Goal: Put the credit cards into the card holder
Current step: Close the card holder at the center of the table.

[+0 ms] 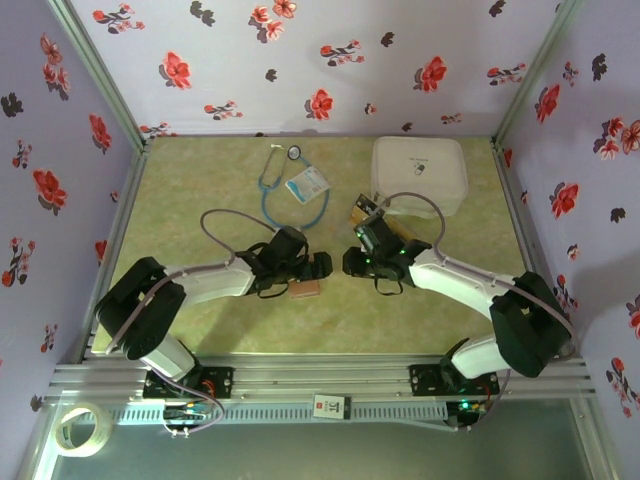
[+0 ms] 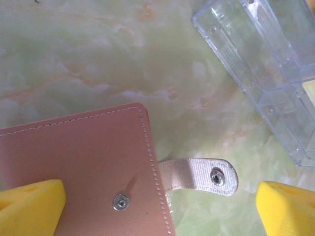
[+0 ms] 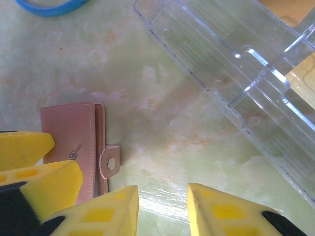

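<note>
Left wrist view showed the tan card holder (image 2: 83, 157) lying closed on the table (image 2: 98, 59), strap (image 2: 202, 176) unsnapped, partly inside the left gripper (image 2: 157, 211), its jaws wide and empty. The right gripper (image 3: 162, 209) hovered nearby, partly open, empty. Credit cards (image 3: 301, 81) sat in a clear tray (image 3: 221, 64). The holder looked light and floppy; its stitched edge seemed the best hold.
</note>
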